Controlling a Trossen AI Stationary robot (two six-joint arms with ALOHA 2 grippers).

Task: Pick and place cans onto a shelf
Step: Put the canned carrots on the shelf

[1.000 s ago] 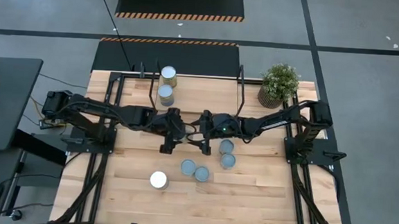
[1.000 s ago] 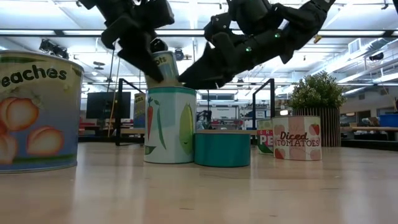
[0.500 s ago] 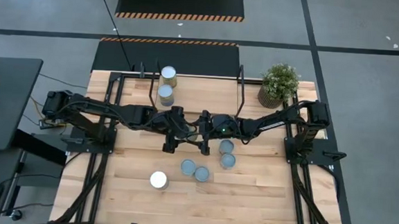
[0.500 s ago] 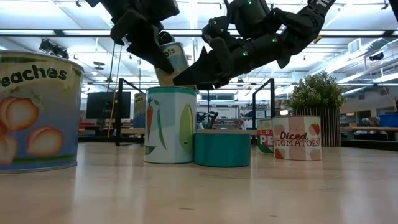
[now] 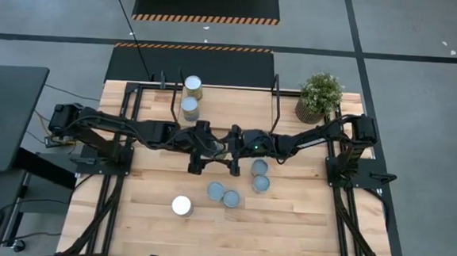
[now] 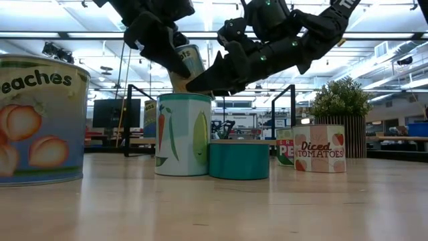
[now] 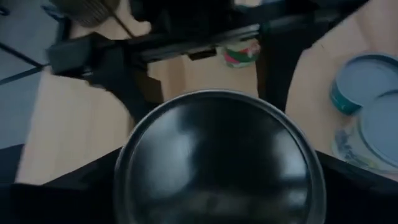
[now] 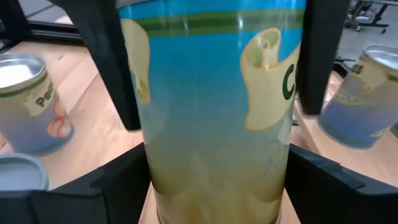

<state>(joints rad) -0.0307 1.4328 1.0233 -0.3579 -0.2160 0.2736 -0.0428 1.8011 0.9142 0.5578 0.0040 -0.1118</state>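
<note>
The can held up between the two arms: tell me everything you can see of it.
The lifted can is a small metal cylinder. Its label is blue with a green band near one end and cream scroll shapes, turning pale yellowish toward the other end. The low view shows it tilted, clear above the table and the other cans. The right gripper is shut on it; the left gripper sits close beside it.

Bright overhead light, blurred wrist views
</note>
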